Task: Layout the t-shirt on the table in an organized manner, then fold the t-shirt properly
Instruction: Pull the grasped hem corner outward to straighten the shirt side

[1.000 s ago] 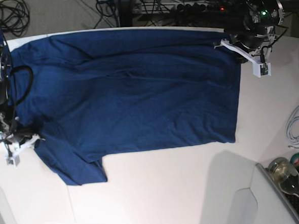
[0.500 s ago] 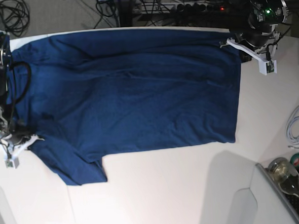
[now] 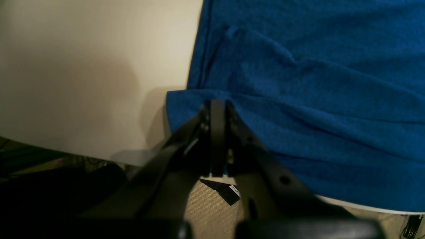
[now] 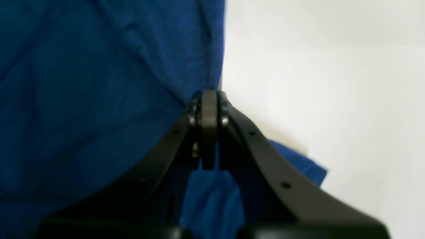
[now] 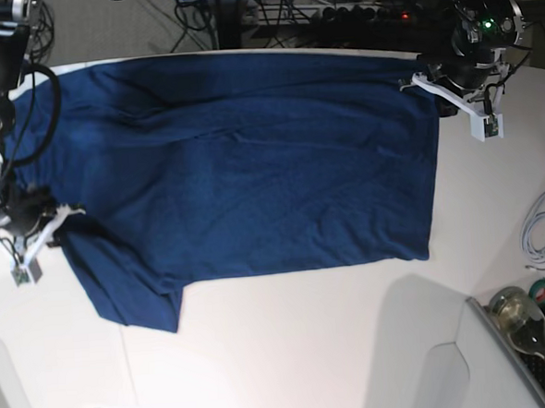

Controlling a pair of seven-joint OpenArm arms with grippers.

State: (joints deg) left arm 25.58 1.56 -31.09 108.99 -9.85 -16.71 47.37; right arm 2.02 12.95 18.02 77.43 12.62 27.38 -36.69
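1 t-shirt [image 5: 252,168], 1 table [image 5: 309,350], 2 grippers (1 bottle [image 5: 525,323]).

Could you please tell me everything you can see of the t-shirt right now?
The t-shirt is a plain dark navy, soft knit fabric with no print. It lies spread nearly flat across the white table, lightly creased, one short sleeve angling toward the near edge on the base view's left. At the far edge it reaches the table rim. The left hand is shut on a hem corner by the far edge, and the right hand is shut on cloth by the sleeve, pulling slight folds there.
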